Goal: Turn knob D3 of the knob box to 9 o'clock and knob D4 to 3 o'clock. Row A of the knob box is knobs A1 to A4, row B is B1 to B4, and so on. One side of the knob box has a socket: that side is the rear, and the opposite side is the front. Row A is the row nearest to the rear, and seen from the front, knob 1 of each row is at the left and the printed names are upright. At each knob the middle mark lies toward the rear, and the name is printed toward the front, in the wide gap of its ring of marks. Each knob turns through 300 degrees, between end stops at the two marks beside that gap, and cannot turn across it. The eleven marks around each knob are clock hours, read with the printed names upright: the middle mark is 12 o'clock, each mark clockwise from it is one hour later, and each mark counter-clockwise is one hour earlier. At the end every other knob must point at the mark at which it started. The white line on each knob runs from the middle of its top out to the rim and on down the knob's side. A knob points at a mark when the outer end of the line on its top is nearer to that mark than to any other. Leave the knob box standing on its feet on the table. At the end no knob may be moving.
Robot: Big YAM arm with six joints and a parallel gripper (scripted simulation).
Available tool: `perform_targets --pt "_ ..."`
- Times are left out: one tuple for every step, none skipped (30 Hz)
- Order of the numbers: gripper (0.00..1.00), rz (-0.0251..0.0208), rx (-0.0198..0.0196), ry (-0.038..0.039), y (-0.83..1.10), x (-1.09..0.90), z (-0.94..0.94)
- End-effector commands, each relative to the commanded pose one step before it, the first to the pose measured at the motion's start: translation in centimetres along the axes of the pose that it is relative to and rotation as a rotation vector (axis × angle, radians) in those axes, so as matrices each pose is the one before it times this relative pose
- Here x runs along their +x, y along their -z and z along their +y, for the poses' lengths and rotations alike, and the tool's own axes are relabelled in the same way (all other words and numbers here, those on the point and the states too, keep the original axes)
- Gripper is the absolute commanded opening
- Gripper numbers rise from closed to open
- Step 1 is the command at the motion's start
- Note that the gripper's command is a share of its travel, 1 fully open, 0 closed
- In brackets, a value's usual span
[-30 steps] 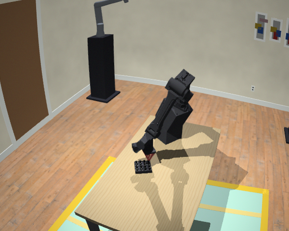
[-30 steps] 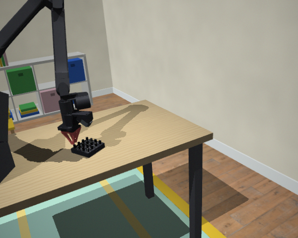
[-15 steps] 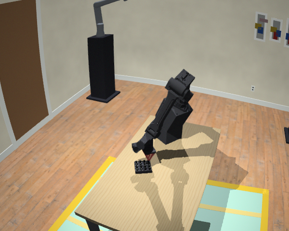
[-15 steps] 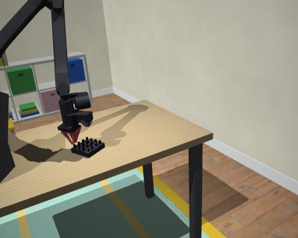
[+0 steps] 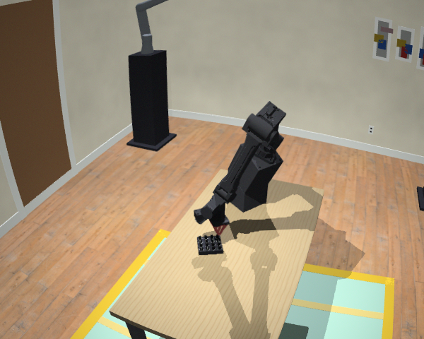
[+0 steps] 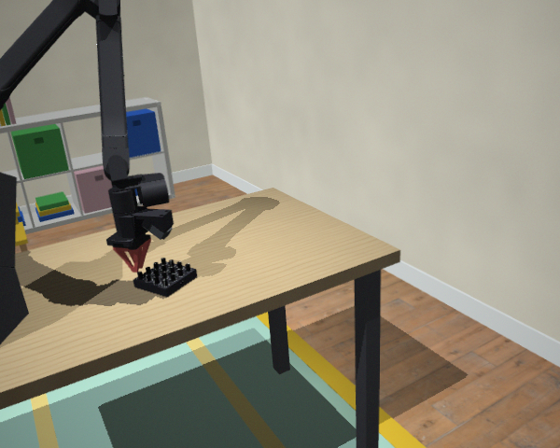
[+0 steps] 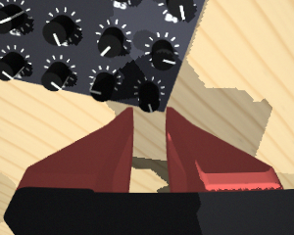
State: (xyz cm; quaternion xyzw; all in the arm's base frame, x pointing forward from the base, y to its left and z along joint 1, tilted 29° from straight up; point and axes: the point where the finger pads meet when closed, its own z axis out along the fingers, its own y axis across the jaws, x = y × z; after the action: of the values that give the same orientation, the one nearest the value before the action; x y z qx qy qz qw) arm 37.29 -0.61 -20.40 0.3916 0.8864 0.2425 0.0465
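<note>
In the wrist view, knobs D1 (image 7: 7, 70) and D2 (image 7: 54, 80) are standing at the left of the front row, their white lines pointing toward lower left. Knob D3 (image 7: 103, 89) is coming next, its line pointing left. Knob D4 (image 7: 149, 98) is standing at the right corner, its line pointing down toward the box's front edge. The knob box (image 5: 210, 245) (image 6: 168, 278) (image 7: 143, 22) is resting on the worktop (image 5: 190, 292) (image 6: 280, 231) (image 7: 235, 54). Just beside D4, the end effector (image 5: 219, 234) (image 6: 135, 271) (image 7: 149, 117) is pointing downward, its fingers standing partly apart and gripping nothing
</note>
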Motion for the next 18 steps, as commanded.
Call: perform_targets --pt "0.19 -0.00690 -0.00103 -0.00588 0.250 0.295 0.006" --pt "0.19 0.00000 0.00000 0.00000 0.000 0.000 0.000" --pt "0.19 0.00000 0.00000 0.00000 0.000 0.000 0.000" --pt "0.19 -0.00319 -0.00254 0.00210 -0.024 -0.223 0.163" --pt "0.19 -0.00003 -0.00002 0.00002 0.000 -0.002 0.001" --pt "0.19 0.00000 0.00000 0.00000 0.000 0.000 0.000" --pt "0.19 0.00000 0.00000 0.00000 0.000 0.000 0.000" --pt "0.19 0.00000 0.00000 0.00000 0.000 0.000 0.000" --pt "0.19 0.00000 0.00000 0.00000 0.000 0.000 0.000" --pt "0.19 0.00000 0.00000 0.00000 0.000 0.000 0.000" --pt "0.19 0.00000 0.00000 0.00000 0.000 0.000 0.000" --pt "0.19 0.00000 0.00000 0.00000 0.000 0.000 0.000" --pt "0.19 0.00000 0.00000 0.00000 0.000 0.000 0.000" --pt "0.19 0.00000 0.00000 0.00000 0.000 0.000 0.000" --pt "0.19 0.00000 0.00000 0.00000 0.000 0.000 0.000" --pt "0.19 0.00000 0.00000 0.00000 0.000 0.000 0.000" --pt "0.19 0.00000 0.00000 0.00000 0.000 0.000 0.000" --pt "0.19 0.00000 0.00000 0.00000 0.000 0.000 0.000"
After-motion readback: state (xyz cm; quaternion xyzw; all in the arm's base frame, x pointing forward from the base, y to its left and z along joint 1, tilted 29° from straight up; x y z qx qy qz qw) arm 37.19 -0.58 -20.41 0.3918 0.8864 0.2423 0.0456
